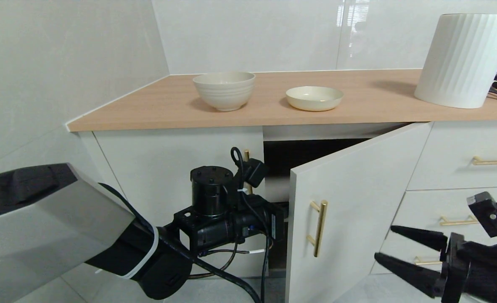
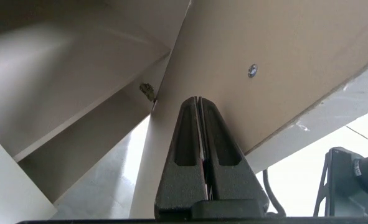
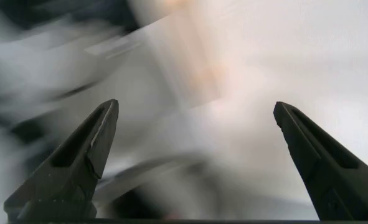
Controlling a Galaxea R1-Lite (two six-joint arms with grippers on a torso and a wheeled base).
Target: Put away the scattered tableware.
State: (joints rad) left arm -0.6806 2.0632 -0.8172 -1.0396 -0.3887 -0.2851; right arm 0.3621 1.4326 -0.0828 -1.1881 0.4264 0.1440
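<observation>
- Cream bowl [image 1: 224,90] up on the wood counter [image 1: 358,110], upper middle of the frame.
- Small flat dish [image 1: 314,98] just to the right of the bowl, not touching it.
- Tall white ribbed pot [image 1: 463,59] on the counter too, upper right corner.
- Cupboard door [image 1: 349,210] swung open below the dish, with a gold handle [image 1: 318,228] and a dark space behind.
- Left arm [image 1: 215,210] low in the middle, beside that dark space.
- Left gripper [image 2: 198,99] squeezed tight with nothing in it, close to the inner side of the door.
- Right gripper [image 1: 383,242] at the lower right, fingers spread wide, holding nothing, in front of the drawers [image 1: 463,147].
</observation>
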